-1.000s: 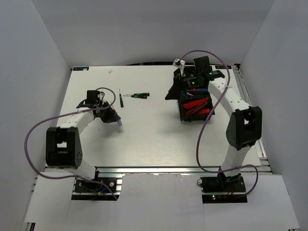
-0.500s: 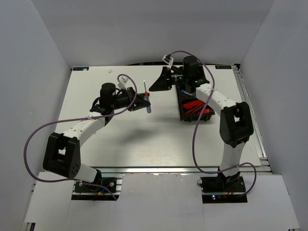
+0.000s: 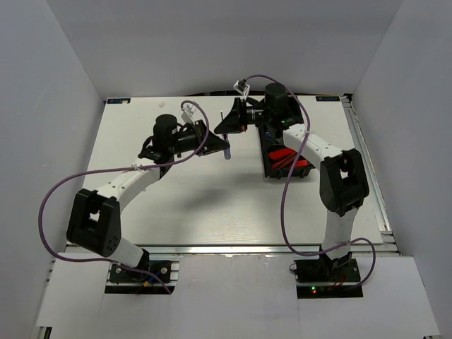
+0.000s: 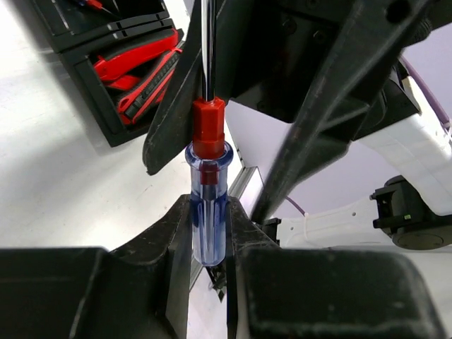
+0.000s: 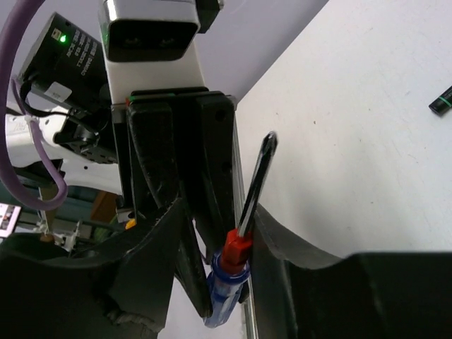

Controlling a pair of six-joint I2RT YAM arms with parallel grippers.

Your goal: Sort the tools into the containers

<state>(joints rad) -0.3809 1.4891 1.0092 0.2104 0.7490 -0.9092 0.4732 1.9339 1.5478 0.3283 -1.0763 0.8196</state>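
The white bench is carrying a black divided tray at its far right, while a black-and-green precision screwdriver is lying flat on it.

Robotics lab test cell. White tabletop boxed in by plain grey panel walls; aluminium extrusion rail along near edge. Left arm and right arm mounted there, trailing looped purple cables.
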